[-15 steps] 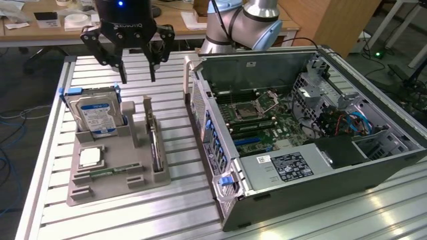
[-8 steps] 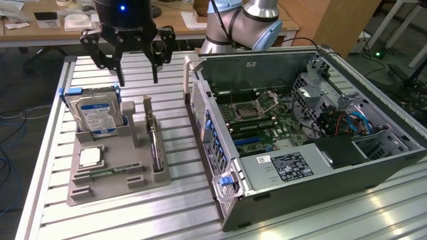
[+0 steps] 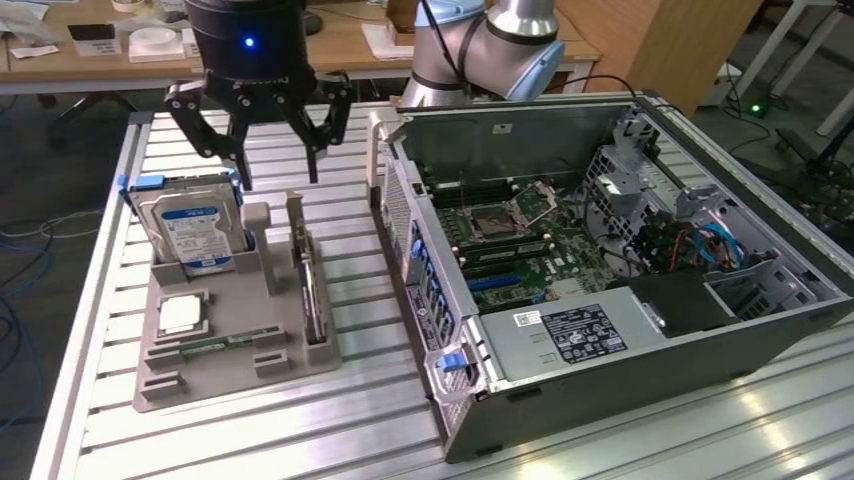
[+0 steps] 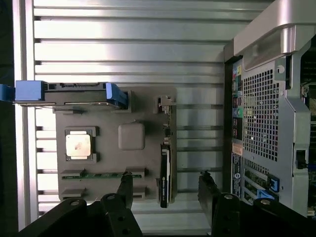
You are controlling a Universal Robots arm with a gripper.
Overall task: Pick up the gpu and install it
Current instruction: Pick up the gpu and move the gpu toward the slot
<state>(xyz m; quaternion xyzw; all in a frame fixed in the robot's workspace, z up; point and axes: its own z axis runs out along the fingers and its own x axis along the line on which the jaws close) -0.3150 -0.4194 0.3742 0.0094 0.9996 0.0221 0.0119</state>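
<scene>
Pincer jaws apart, empty, hovering above tray. gpu on edge in tray slot, exterior view's right side, untouched. Not in case. Pick and install both pending.

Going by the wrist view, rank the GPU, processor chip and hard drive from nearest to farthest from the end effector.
1. GPU: on edge in the tray's slot on the side toward the case, in line with the open end effector.
2. Chip: flat in a recess on the tray's side away from the case.
3. Hard drive: upright across the tray's opposite end.
</scene>
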